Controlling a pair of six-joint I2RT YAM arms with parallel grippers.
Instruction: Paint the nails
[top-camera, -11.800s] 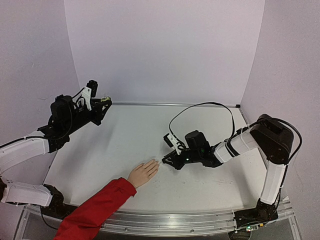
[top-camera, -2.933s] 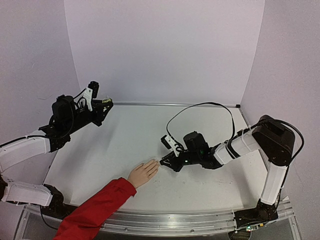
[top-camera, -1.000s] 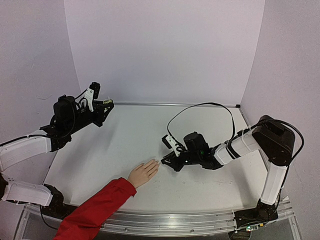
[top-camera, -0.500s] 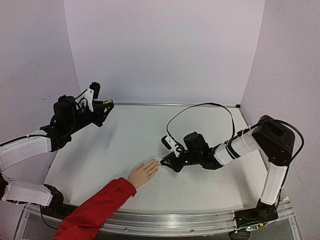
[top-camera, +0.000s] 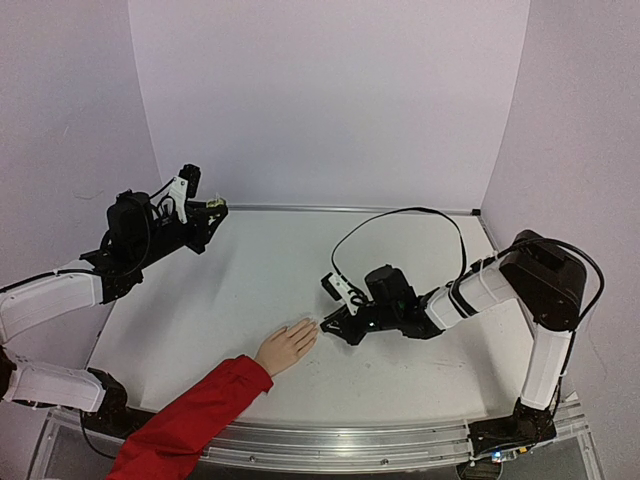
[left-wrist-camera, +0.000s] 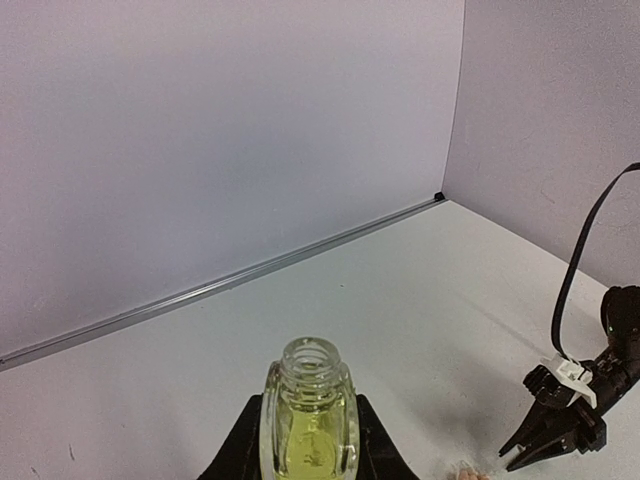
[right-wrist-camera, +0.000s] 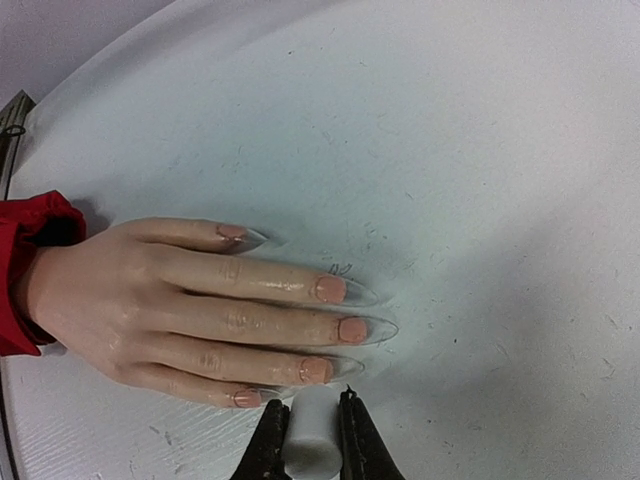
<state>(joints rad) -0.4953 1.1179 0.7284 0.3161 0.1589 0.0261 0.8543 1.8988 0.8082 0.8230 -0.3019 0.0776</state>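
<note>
**Right jaws hold a white cap just beside the nails of a peach hand**

A small peach hand (right-wrist-camera: 150, 300) lies flat, palm down, on a matte white counter (right-wrist-camera: 470, 150) that is lightly scuffed w/ faint dark specks. The fingers are together and point toward the right arm. The skin looks smooth and slightly glossy, like plastic. A bright red fabric sleeve (right-wrist-camera: 30, 260) covers the wrist.

The nails (right-wrist-camera: 330, 290) have peach-orange beds, w/ long, clear, pointed tips reaching past the fingertips.

In the right wrist view the right jaws are narrowly set, clamped on either side of a plain white cylindrical cap (right-wrist-camera: 312, 445). The cap sits just beside the lowest fingertip in that view, a little short of its nail tip. Can't tell if anything touches the nail. From above, these jaws are low over the counter, right at the fingertips.

The left jaws are raised at the far left, well apart from the hand. They are closed on the sides of a small clear glass bottle (left-wrist-camera: 306, 420). It stands upright w/ a bare ribbed screw neck and yellow-green liquid inside.

Plain lilac walls (top-camera: 330, 100) enclose the counter on three sides.
</note>
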